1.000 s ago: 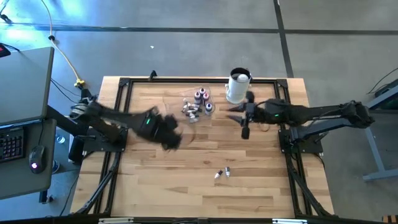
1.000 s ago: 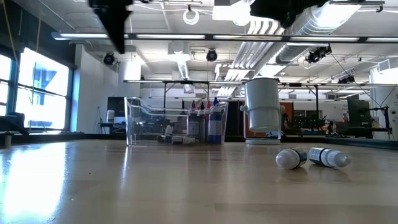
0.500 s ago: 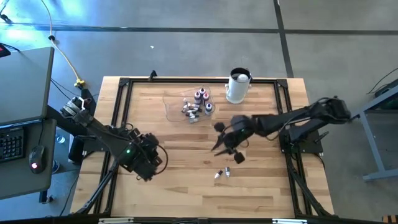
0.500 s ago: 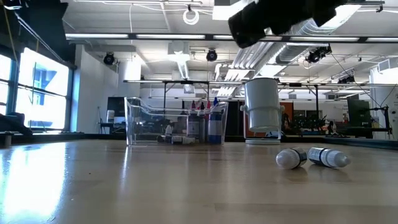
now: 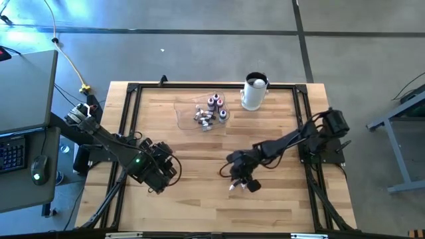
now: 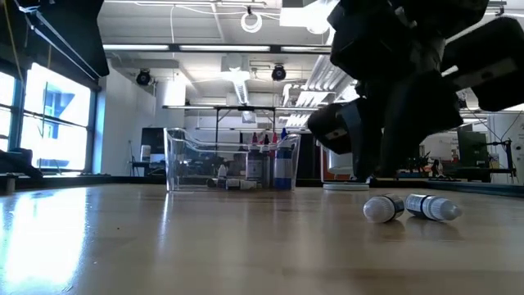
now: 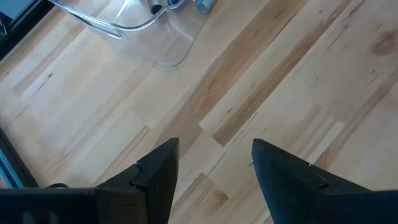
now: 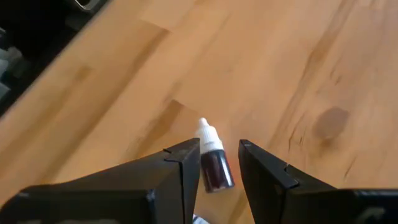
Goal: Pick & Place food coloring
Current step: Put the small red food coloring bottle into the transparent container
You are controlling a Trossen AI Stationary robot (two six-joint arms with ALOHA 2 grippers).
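Note:
Two small food coloring bottles (image 5: 238, 185) lie on their sides on the table's near middle, side by side in the low view (image 6: 408, 208). My right gripper (image 5: 238, 176) is down over them, a little open. Its fingers are still above one bottle (image 8: 214, 165), which has a white cap and a dark red body. More bottles (image 5: 209, 111) stand and lie in a clear tray (image 5: 180, 114) toward the far edge. My left gripper (image 7: 214, 180) hovers open over bare wood at the near left (image 5: 159, 174).
A white cylindrical container (image 5: 254, 91) with a dark top stands at the far edge, right of the clear tray (image 6: 184, 164). A black frame (image 5: 133, 89) runs around the table top. The wood between my two grippers is bare.
My right gripper has swung from beside the white container toward the near edge and come down over the two lying bottles. My left gripper has drawn back from near the tray toward the near left. The bottles have not moved.

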